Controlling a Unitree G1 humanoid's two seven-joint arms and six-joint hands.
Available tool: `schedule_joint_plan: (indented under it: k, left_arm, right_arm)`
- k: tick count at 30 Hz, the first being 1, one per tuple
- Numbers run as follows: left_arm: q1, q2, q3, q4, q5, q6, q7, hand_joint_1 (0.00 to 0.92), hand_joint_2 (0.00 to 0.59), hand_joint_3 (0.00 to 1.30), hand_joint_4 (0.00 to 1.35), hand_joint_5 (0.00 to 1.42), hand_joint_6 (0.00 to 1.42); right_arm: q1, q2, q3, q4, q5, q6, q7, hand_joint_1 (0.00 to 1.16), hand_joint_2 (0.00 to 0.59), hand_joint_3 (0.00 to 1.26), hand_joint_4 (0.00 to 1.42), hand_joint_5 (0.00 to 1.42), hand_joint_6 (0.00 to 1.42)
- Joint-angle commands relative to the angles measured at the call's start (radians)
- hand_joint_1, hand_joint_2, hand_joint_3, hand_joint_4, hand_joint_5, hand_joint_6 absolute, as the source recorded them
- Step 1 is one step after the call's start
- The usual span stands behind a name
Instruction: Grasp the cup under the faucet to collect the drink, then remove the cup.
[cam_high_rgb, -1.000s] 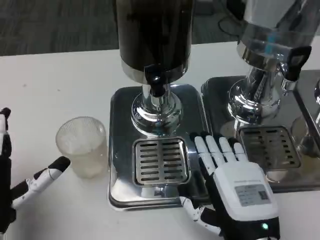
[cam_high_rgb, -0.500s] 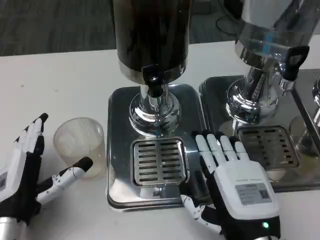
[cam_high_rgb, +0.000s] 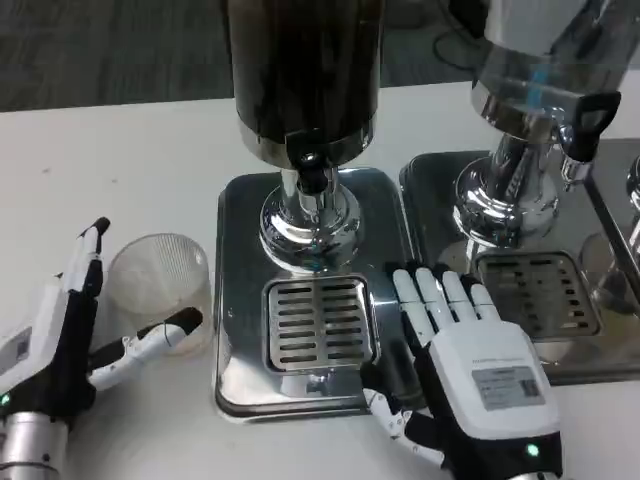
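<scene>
Left hand (cam_high_rgb: 60, 340) sits at the table's near-left, fingers spread apart and holding nothing: the long fingers (cam_high_rgb: 84, 268) reach up along the left side of the cup (cam_high_rgb: 160, 287), while the thumb (cam_high_rgb: 150, 338) angles across in front of it, its dark tip at the cup's lower right edge. Whether any finger actually touches the cup cannot be told. The cup stands between fingers and thumb.

Going by size: the white table (cam_high_rgb: 120, 160) carries everything. On it stands the dark dispenser (cam_high_rgb: 305, 70), a tall cylinder on a chrome pedestal, with its black faucet (cam_high_rgb: 312, 170) pointing down over the drip tray (cam_high_rgb: 315, 300), a polished steel tray with a slotted grate (cam_high_rgb: 320, 322) in the middle. A second dispenser (cam_high_rgb: 530, 90), chrome with a clear body, stands on its own tray (cam_high_rgb: 440, 215) just to the right.

Right hand (cam_high_rgb: 470, 375) lies flat, back upward, fingers extended side by side and gripping nothing, on the drip tray's right edge, bridging toward the neighbouring tray.

The cup, clear, ribbed and upright, stands on the bare table just left of the drip tray, off to the left of the faucet rather than under it.
</scene>
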Motion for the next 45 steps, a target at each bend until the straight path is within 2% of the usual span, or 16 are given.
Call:
schedule_joint_plan:
  k: [1, 9, 17, 19, 20, 22, 23, 26, 31, 38, 45]
  left_arm:
    - [-0.048, -0.014, -0.016, 0.071, -0.020, -0.039, 0.004, 0.178, 0.011, 0.00, 0.00, 0.18, 0.14]
    - [-0.089, -0.017, -0.037, 0.144, -0.028, -0.113, 0.020, 0.178, 0.011, 0.00, 0.00, 0.20, 0.15]
    - [-0.119, -0.011, -0.051, 0.178, -0.024, -0.125, 0.038, 0.170, 0.009, 0.00, 0.00, 0.25, 0.19]
    - [-0.123, -0.010, -0.057, 0.183, -0.019, -0.126, 0.047, 0.218, 0.029, 0.01, 0.07, 0.31, 0.24]
    - [-0.122, -0.010, -0.060, 0.181, -0.013, -0.126, 0.065, 0.271, 0.040, 0.03, 0.11, 0.36, 0.28]
    - [-0.123, -0.009, -0.069, 0.179, -0.001, -0.123, 0.091, 0.317, 0.057, 0.09, 0.19, 0.42, 0.32]
    - [-0.124, -0.005, -0.077, 0.181, 0.011, -0.122, 0.106, 0.376, 0.067, 0.15, 0.26, 0.48, 0.35]
    - [-0.124, 0.007, -0.103, 0.181, 0.061, -0.120, 0.171, 0.425, 0.079, 0.25, 0.39, 0.59, 0.45]
    - [-0.116, 0.008, -0.114, 0.192, 0.087, -0.139, 0.264, 0.437, 0.087, 0.34, 0.50, 0.70, 0.55]
    - [-0.115, 0.004, -0.118, 0.213, 0.092, -0.163, 0.332, 0.455, 0.096, 0.42, 0.61, 0.81, 0.71]
    - [-0.111, -0.006, -0.122, 0.228, 0.091, -0.181, 0.376, 0.466, 0.103, 0.46, 0.64, 0.85, 0.77]
  right_arm:
    - [0.011, 0.003, 0.002, -0.007, -0.011, 0.012, -0.008, 0.32, 0.410, 0.00, 0.00, 0.00, 0.03]
    - [0.008, 0.006, 0.005, -0.005, -0.008, 0.013, -0.009, 0.32, 0.411, 0.00, 0.00, 0.00, 0.03]
    - [0.010, 0.013, 0.007, -0.004, -0.006, 0.018, -0.009, 0.33, 0.405, 0.00, 0.00, 0.00, 0.04]
    - [0.009, 0.013, 0.008, -0.004, -0.008, 0.018, -0.009, 0.33, 0.403, 0.00, 0.00, 0.00, 0.05]
    - [0.008, 0.013, 0.007, -0.002, -0.005, 0.017, -0.009, 0.33, 0.403, 0.00, 0.00, 0.00, 0.05]
    - [0.005, 0.013, 0.005, 0.001, 0.000, 0.015, -0.007, 0.33, 0.403, 0.00, 0.00, 0.00, 0.05]
    - [0.004, 0.014, 0.005, 0.001, 0.000, 0.016, -0.007, 0.33, 0.403, 0.00, 0.00, 0.00, 0.05]
    - [0.000, 0.014, 0.005, 0.004, 0.002, 0.014, -0.006, 0.34, 0.403, 0.00, 0.00, 0.00, 0.06]
    - [-0.009, 0.014, 0.006, 0.009, 0.004, 0.011, -0.005, 0.34, 0.403, 0.00, 0.00, 0.00, 0.06]
    - [-0.012, 0.009, 0.003, 0.007, 0.007, 0.010, 0.000, 0.34, 0.403, 0.00, 0.00, 0.00, 0.07]
    - [-0.015, -0.001, -0.006, -0.002, 0.018, 0.002, 0.008, 0.34, 0.402, 0.00, 0.00, 0.00, 0.08]
